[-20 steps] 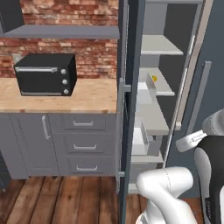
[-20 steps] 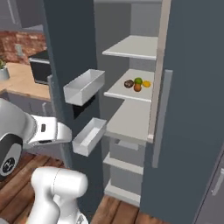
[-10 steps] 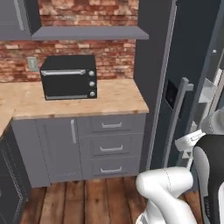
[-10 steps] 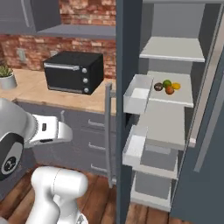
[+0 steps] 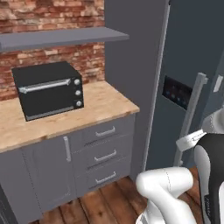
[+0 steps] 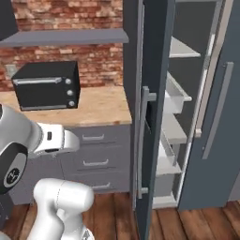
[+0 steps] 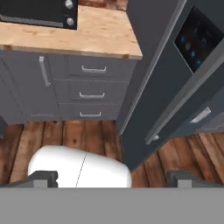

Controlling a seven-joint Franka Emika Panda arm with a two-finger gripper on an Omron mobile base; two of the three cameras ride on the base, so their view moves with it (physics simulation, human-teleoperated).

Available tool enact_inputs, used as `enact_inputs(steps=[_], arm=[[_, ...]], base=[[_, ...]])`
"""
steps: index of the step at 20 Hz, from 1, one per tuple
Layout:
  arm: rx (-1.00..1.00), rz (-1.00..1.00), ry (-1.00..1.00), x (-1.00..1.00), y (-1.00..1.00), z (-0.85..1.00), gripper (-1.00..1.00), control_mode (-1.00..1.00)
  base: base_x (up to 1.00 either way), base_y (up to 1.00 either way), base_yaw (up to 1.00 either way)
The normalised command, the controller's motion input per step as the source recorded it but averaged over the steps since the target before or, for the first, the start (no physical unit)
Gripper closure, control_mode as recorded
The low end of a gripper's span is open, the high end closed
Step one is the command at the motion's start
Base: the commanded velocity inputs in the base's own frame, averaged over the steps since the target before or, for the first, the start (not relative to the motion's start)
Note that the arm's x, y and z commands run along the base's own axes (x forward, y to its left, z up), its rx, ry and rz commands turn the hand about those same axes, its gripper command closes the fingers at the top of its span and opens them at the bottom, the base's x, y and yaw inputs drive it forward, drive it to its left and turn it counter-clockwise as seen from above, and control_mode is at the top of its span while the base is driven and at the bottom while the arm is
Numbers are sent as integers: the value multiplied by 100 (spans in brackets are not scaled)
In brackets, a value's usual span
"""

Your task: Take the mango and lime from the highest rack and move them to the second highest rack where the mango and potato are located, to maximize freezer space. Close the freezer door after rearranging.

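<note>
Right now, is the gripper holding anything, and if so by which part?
Nothing is held. In the hand view the gripper stands wide open, its two fingertips far apart, with a white part of the robot itself and wooden floor beyond them.

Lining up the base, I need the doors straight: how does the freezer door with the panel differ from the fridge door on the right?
The freezer door stands swung open, edge-on toward the camera, and carries a dark panel. The right door is flat-faced without a panel, its bar handle facing us. Both are tall, slate blue-grey, with grey vertical bar handles.
</note>
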Motion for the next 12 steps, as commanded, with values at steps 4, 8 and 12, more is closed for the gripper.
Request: enact_inputs(steps=[4,8,12], arm=[[0,0,0,0,0,0,-100,100],[0,0,0,0,0,0,-100,100],[0,0,0,0,0,0,-100,100]], base=[[43,80,-64],[46,50,-58],[47,49,-57]])
